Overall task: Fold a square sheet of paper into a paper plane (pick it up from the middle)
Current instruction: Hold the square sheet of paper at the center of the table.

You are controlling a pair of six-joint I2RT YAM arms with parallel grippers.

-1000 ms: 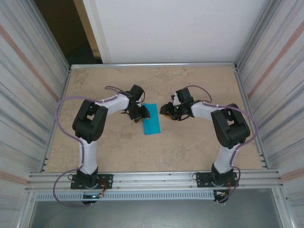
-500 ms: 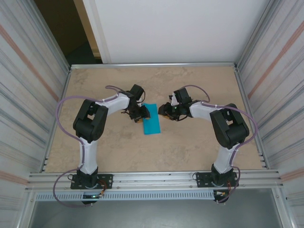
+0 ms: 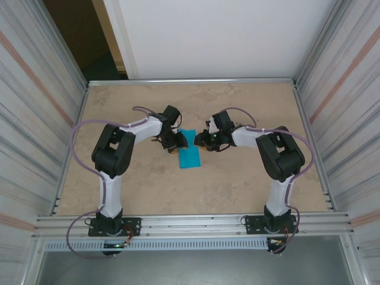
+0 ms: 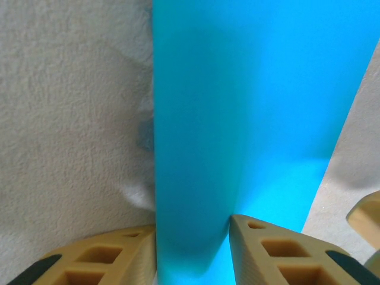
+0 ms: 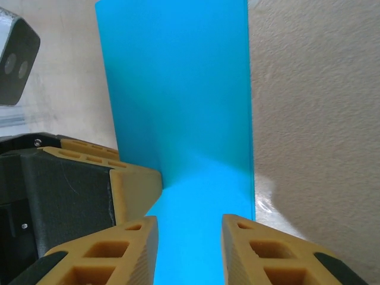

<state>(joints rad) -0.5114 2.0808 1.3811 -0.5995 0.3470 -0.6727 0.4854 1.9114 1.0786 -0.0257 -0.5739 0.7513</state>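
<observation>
1. At table (image 3: 249, 184) centre, the square sheet of paper (image 3: 190, 157) is seen as 1 narrow strip, long axis near-to-far.
2. Its far-left edge is straddled by left gripper (image 3: 173, 144).
3. Right gripper (image 3: 200, 142), jaws part-open, is held over far-right edge; both approx. equally near.

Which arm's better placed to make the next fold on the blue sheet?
Probably right. The left end effector straddles the sheet's edge, a likely anchor. The right end effector straddles the sheet's other side, though whether it grips yet is unclear.
</observation>
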